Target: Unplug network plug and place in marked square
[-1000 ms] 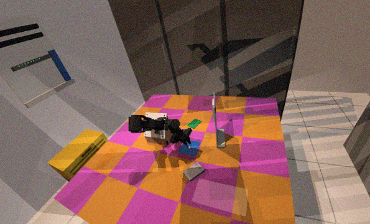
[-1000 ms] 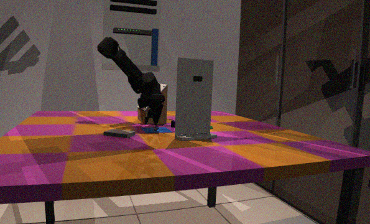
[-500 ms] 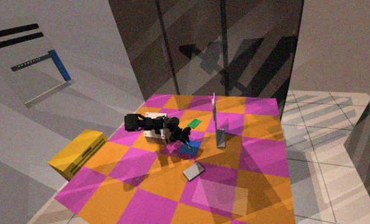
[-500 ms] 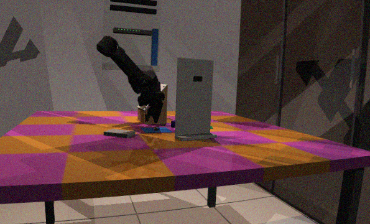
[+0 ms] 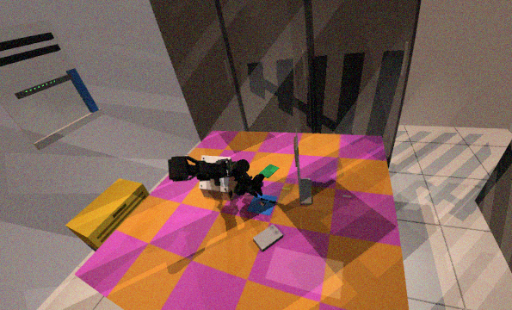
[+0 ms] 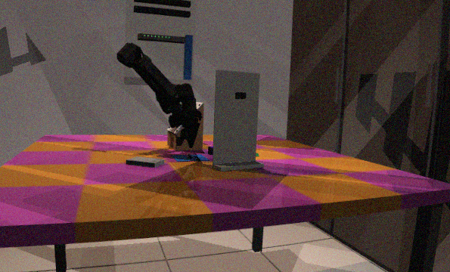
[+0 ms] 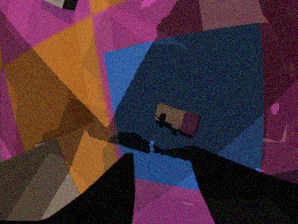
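The small plug [image 7: 174,119] lies on the blue marked square [image 7: 213,70] [image 5: 268,208] [image 6: 184,157] on the table. My gripper [image 7: 163,158] [image 5: 258,192] hangs just above the square with its fingers apart, and the plug lies clear ahead of the fingertips, touching neither. The upright grey panel [image 5: 297,161] [image 6: 235,121] stands to the right of the square, and its socket [image 6: 240,95] is an empty dark slot near the top.
A flat grey box [image 5: 268,237] [image 6: 145,162] lies in front of the square. A green patch [image 5: 268,171] lies behind it. The arm's white base block [image 5: 212,182] stands at the table's left edge, and a yellow case [image 5: 107,211] sits beside the table.
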